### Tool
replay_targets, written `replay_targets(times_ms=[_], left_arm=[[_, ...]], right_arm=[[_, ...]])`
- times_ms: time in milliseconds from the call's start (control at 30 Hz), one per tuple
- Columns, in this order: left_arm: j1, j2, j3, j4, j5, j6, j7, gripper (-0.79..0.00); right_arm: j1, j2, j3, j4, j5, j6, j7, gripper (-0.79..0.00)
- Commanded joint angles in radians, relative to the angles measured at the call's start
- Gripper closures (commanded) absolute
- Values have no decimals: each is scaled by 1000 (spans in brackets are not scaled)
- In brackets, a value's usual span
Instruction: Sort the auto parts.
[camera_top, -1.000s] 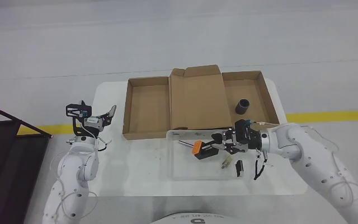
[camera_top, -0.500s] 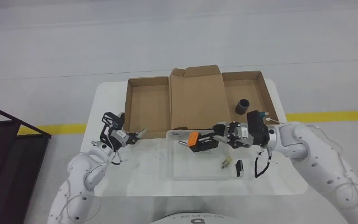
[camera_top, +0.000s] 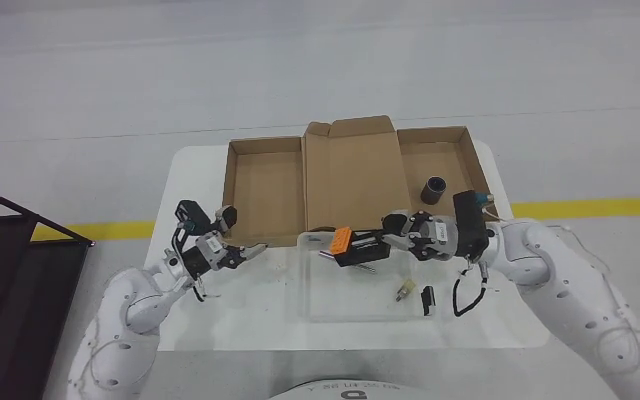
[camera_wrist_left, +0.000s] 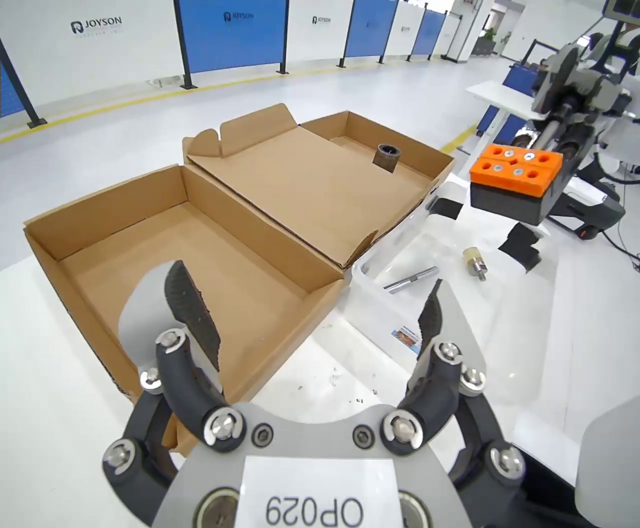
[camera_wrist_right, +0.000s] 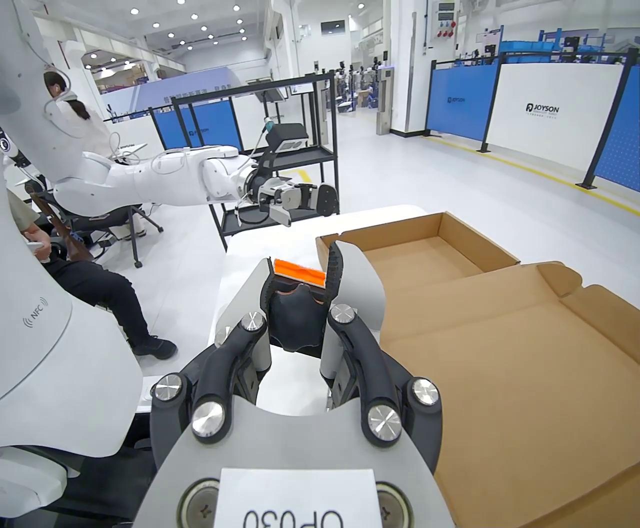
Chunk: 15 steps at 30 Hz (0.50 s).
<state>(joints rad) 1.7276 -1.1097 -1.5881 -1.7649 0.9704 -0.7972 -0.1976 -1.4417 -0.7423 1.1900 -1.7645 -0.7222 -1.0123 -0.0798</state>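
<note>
The right gripper (camera_top: 372, 246) is clenched on a squarish black-and-orange block (camera_top: 345, 243), which juts just past its fingertips above the clear plastic tray (camera_top: 312, 300). The left wrist view adds the screw heads (recessed, metallic) in the block's orange face. The left gripper (camera_top: 247, 253), released, hovers beside the corrugated cardboard box (camera_top: 262, 190), well apart from the block.

Six parts, two containers.
One orange-topped block (camera_top: 350, 247), one dark sleeve (camera_top: 435, 188), one metal pin (camera_wrist_left: 411, 279), one cream stud (camera_top: 402, 293), two black pieces (camera_top: 428, 299); one cardboard box (camera_top: 265, 190), one clear tray (camera_top: 330, 300).
</note>
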Motion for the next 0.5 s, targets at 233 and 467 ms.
replay_targets(times_ms=[233,467], left_arm=[[13,2,53,-105,277,-36,98,-785],[36,6,243,-71,898,170,507,-785]], right_arm=[[-3,-4,4,17,35,16,-9,0],[7,-12,17,44,95,0,-21,0]])
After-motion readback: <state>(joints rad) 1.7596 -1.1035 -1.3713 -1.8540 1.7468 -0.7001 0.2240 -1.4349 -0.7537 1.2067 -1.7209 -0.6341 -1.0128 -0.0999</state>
